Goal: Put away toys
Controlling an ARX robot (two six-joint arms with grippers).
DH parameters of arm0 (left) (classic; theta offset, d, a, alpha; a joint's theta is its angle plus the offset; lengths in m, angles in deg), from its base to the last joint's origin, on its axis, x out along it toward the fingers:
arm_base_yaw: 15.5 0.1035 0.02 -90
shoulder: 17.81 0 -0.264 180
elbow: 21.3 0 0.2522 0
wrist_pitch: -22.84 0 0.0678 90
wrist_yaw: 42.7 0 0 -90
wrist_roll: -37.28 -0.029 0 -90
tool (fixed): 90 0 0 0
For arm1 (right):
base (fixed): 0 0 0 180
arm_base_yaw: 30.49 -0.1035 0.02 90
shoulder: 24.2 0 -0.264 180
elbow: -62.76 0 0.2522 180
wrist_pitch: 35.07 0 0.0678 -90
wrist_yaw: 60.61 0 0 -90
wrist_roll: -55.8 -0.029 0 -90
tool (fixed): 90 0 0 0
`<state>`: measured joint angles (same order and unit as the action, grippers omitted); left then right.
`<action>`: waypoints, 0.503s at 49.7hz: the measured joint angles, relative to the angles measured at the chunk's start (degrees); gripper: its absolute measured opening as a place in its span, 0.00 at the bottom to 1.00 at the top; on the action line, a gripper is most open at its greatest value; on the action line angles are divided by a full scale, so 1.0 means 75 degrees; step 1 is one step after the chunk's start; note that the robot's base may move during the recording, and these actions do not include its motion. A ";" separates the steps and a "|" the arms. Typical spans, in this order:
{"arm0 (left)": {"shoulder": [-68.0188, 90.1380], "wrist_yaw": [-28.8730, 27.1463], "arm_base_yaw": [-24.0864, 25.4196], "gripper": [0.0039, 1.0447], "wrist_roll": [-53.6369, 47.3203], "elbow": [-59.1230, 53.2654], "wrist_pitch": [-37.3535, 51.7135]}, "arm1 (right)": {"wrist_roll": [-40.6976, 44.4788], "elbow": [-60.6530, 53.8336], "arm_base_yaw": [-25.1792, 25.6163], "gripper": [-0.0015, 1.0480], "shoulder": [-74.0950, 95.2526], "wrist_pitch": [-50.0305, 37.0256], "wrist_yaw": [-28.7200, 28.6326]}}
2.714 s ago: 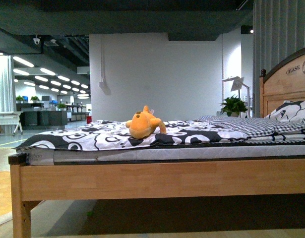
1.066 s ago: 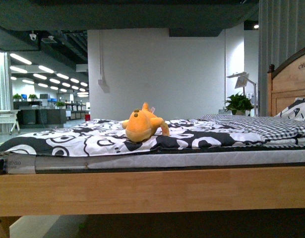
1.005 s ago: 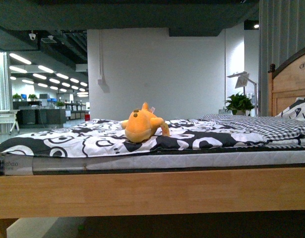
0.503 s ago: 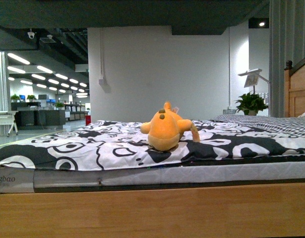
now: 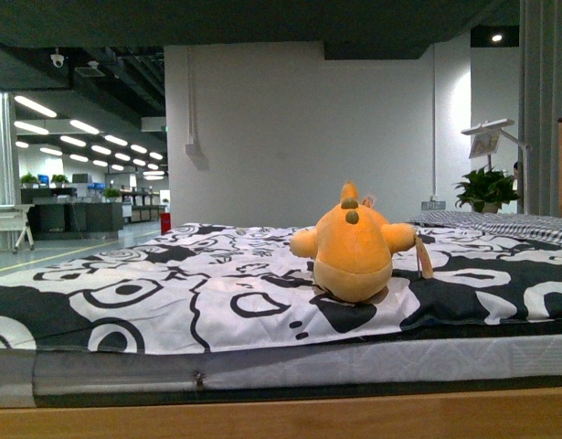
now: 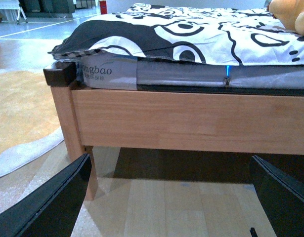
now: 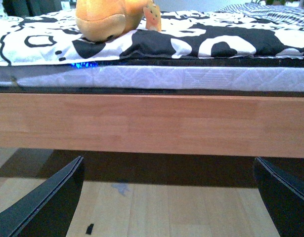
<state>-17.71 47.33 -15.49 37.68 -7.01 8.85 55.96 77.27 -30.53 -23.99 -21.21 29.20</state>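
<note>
The orange-yellow plush toy (image 5: 352,247) is seen lying on the black-and-white duvet (image 5: 171,293) of the bed (image 5: 281,425); in the front view it is placed a little off the middle toward 3 o'clock, near the duvet's front edge, with its rounded body turned to the camera; a small tag (image 5: 423,258) hangs at its 3 o'clock side. Under the duvet a pale mattress (image 5: 308,366) is shown, and under that the bed's wooden rail. Far behind, toward 2 o'clock from the toy, a potted plant (image 5: 486,187) and a white lamp (image 5: 488,140) are set against a white wall.

No arm is caught by the front view. In the left wrist view the left claw (image 6: 169,163) is held low before the wooden rail (image 6: 191,121), its dark fingers (image 6: 53,207) spread wide apart with nothing between them; a corner of the toy (image 6: 292,12) is just caught at the picture's edge, well apart from the claw; a light rug (image 6: 23,113) and a wooden floor (image 6: 181,207) are seen below. In the right wrist view the right claw (image 7: 168,160) is likewise spread wide and empty, level with the rail (image 7: 152,123); the toy (image 7: 105,17) is seen above on the duvet, untouched.
</note>
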 joint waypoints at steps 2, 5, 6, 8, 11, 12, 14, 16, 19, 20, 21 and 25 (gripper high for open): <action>0.0000 -0.0006 0.0000 0.95 0.0000 0.0003 0.0000 | 0.0000 0.0000 0.0000 1.00 -0.0003 0.0000 0.0000; 0.0000 -0.0003 0.0000 0.95 0.0000 0.0000 0.0000 | 0.0000 0.0000 0.0000 1.00 0.0000 0.0000 0.0000; 0.0000 -0.0003 0.0000 0.95 0.0000 0.0003 0.0000 | 0.0000 0.0000 0.0000 1.00 0.0000 0.0000 0.0000; 0.0000 -0.0003 0.0000 0.95 0.0000 0.0003 0.0000 | 0.0000 0.0000 0.0000 1.00 -0.0003 0.0000 0.0003; 0.0000 -0.0003 0.0000 0.95 0.0000 0.0000 0.0000 | 0.0000 0.0000 0.0000 1.00 0.0000 0.0000 0.0003; 0.0000 -0.0003 0.0000 0.95 0.0000 0.0003 0.0000 | 0.0000 0.0000 0.0000 1.00 0.0000 0.0000 0.0003; 0.0000 -0.0006 0.0000 0.95 0.0000 0.0003 0.0000 | 0.0000 0.0000 0.0000 1.00 -0.0003 0.0000 0.0000; 0.0000 0.0000 0.0000 0.95 0.0000 0.0000 0.0000 | 0.0000 0.0000 0.0000 1.00 0.0000 0.0000 0.0003; 0.0003 -0.0006 0.0000 0.95 0.0000 0.0003 0.0000 | 0.0000 0.0000 0.0000 1.00 0.0000 0.0000 0.0009; 0.0003 -0.0006 0.0000 0.95 0.0000 0.0003 0.0000 | 0.0000 0.0000 0.0000 1.00 0.0009 0.0000 0.0006; 0.0003 -0.0006 0.0000 0.95 0.0000 0.0003 0.0000 | 0.0000 0.0000 0.0000 1.00 0.0009 0.0000 0.0006; 0.0003 0.0003 0.0000 0.95 0.0000 0.0000 0.0000 | 0.0000 0.0000 0.0000 1.00 0.0009 0.0000 0.0015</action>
<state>-17.69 47.35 -15.49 37.68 -7.01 8.85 55.96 77.27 -30.53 -23.92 -21.21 29.31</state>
